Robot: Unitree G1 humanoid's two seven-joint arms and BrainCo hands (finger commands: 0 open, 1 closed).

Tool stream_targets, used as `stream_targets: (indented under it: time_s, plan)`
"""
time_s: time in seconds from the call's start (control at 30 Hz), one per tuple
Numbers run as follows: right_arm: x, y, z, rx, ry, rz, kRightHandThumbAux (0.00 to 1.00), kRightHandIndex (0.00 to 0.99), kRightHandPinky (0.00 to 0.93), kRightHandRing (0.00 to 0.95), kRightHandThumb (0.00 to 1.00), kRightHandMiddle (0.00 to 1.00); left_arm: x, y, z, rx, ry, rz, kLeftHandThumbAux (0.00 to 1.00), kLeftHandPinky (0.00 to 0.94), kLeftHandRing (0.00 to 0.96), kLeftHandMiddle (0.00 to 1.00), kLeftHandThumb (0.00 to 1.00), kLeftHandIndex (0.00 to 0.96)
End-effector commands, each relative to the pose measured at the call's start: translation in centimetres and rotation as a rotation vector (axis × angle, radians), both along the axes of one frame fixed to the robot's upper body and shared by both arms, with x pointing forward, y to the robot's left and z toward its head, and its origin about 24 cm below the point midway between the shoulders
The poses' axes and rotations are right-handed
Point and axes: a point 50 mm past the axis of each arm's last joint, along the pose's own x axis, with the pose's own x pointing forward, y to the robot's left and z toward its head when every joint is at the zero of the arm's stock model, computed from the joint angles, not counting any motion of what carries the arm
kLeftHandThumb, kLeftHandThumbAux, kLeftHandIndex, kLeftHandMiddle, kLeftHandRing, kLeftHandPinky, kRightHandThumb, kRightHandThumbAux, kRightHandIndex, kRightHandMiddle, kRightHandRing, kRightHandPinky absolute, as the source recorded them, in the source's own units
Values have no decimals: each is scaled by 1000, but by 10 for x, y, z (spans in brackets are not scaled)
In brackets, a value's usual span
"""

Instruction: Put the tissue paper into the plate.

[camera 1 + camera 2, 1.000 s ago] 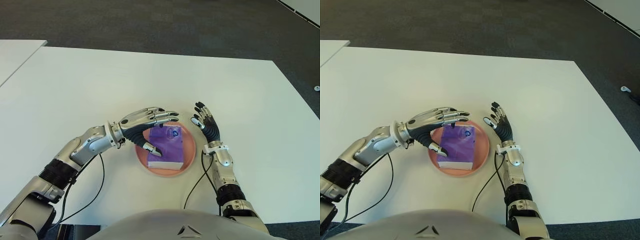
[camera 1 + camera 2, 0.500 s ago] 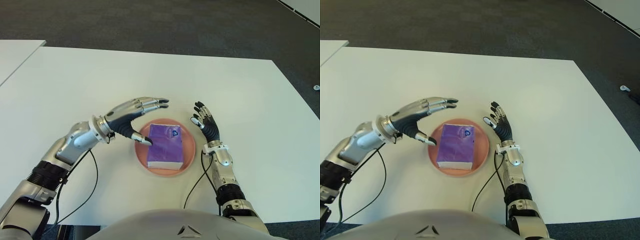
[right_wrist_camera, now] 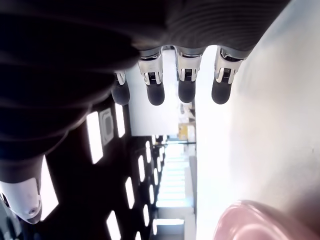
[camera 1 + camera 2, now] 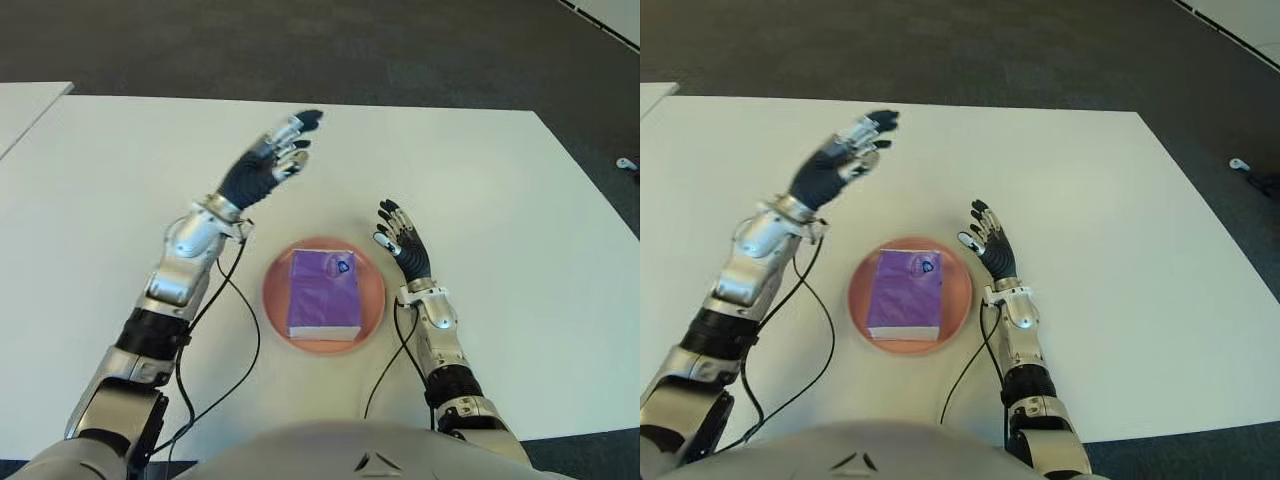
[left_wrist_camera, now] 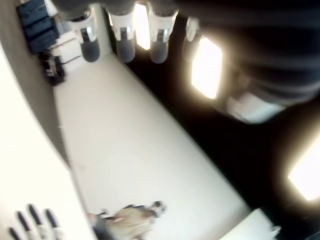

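One table (image 4: 520, 200), white, with one pink plate (image 4: 273, 300) near its front edge. One purple tissue pack (image 4: 322, 295) lies flat inside the plate, within the rim, a small round mark at its far end.

Two hands in view. Left hand (image 4: 268, 165) raised above the table, well apart from the plate, up and to the plate's left; fingers stretched out and loose, grasping nothing. Left wrist view shows four fingertips (image 5: 125, 45) extended with table, room and ceiling lights behind them.

Right hand (image 4: 990, 242) just beside the plate on its right side, palm facing the plate, fingers spread and pointing away from the robot, empty. Right wrist view: four straight fingertips (image 3: 186, 87), the thumb off to the side, plate rim (image 3: 260, 217) at the corner.

Four black cables (image 4: 238, 340) trail over the table, two from each forearm, either side of the plate.
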Motion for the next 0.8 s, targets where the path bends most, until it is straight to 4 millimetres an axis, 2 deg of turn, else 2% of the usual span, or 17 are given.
stream_targets:
  time_s: [0.03,0.07,0.13,0.2,0.3,0.53,0.8]
  plan:
    - [-45,-4,-60,20,322,-38,564,0,0,0,0,0,-10,50,-26,-145,153,121,286,0,0,0,35,0]
    - [-45,-4,-60,20,322,-38,564,0,0,0,0,0,-7,49,-30,-145,162,139,271,0,0,0,28,0]
    - [-46,-4,-60,20,323,-37,564,0,0,0,0,0,2,52,-54,-138,216,205,257,0,0,0,15,0]
    - [-47,-4,-60,20,323,-36,564,0,0,0,0,0,5,52,-69,-128,250,240,248,0,0,0,6,0]
    - [-48,-4,-60,22,323,-33,565,0,0,0,0,0,2,49,-99,-78,326,310,233,0,0,0,1,0]
    - [-48,-5,-61,32,326,-32,573,0,0,0,0,0,-13,40,-128,-1,363,391,223,0,0,0,0,0]
    - [-47,-7,-64,24,332,-30,579,0,0,0,0,0,-24,34,-152,-4,415,442,244,0,0,0,0,0]
